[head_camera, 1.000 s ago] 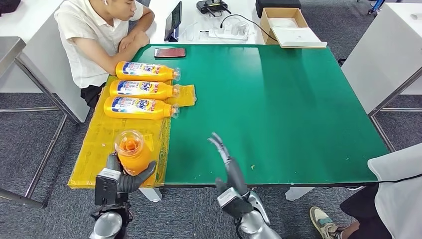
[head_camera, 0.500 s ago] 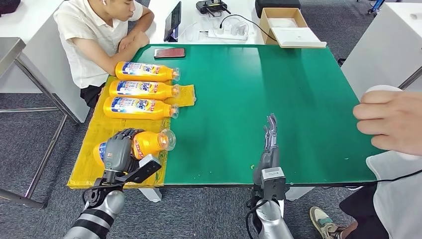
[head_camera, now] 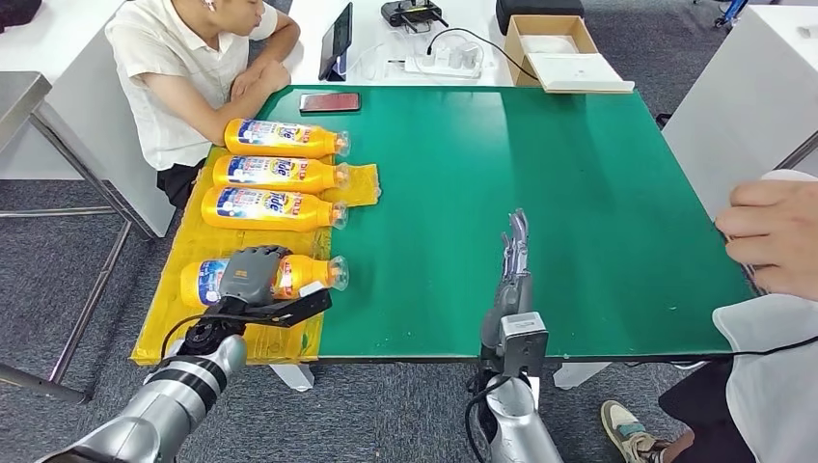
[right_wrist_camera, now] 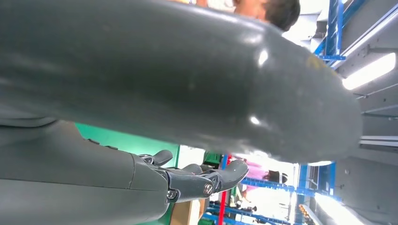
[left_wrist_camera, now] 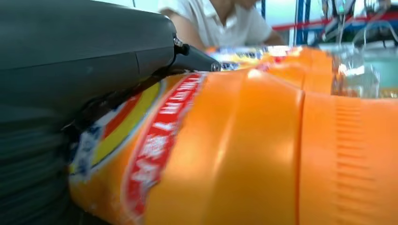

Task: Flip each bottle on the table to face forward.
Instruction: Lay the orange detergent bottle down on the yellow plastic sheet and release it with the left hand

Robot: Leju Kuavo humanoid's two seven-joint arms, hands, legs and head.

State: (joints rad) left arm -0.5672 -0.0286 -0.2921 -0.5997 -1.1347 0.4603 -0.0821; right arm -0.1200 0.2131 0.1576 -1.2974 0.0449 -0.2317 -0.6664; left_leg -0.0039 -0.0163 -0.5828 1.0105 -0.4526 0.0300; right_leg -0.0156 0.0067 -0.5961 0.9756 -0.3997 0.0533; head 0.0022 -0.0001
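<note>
left hand (head_camera: 253, 278) wraps orange bottle (head_camera: 309, 274) lying on yellow mat (head_camera: 183, 318), tabletop's near-left corner | right hand (head_camera: 513, 265) empty, fingers straight | bottle likely light, smooth, slippery; grip labelled mid-body

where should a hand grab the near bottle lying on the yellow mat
Around the labelled body of the near bottle, from above. It lies on its side on the yellow mat, cap to the right, leaving the top clear. The left hand already grips it there.
</note>
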